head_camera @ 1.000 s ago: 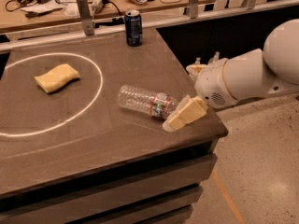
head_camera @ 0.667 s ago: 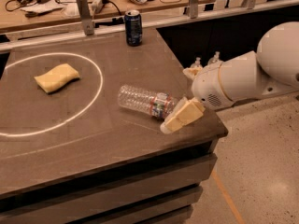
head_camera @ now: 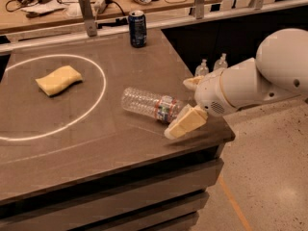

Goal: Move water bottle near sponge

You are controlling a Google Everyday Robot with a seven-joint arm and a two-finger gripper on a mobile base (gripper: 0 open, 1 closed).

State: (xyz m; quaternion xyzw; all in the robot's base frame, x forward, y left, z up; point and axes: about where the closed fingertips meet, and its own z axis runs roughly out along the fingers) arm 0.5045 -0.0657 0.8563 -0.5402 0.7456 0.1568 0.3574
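1. Here, my gripper [head_camera: 189,105] sits at the right edge of the table [head_camera: 120,143], its fingers spread on either side of the cap end of the water bottle [head_camera: 149,104], with nothing clamped.
2. The water bottle lies on its side, well apart from the sponge [head_camera: 58,79], which rests inside the white circle [head_camera: 104,81].
3. It is round and ribbed, so an off-centre close could roll it away.
4. The edge is near, so a nudge my way could tip it off.

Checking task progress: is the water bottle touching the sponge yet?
Apart. The camera view shows bare table between the water bottle and the sponge; the gripper is at the bottle's cap end.
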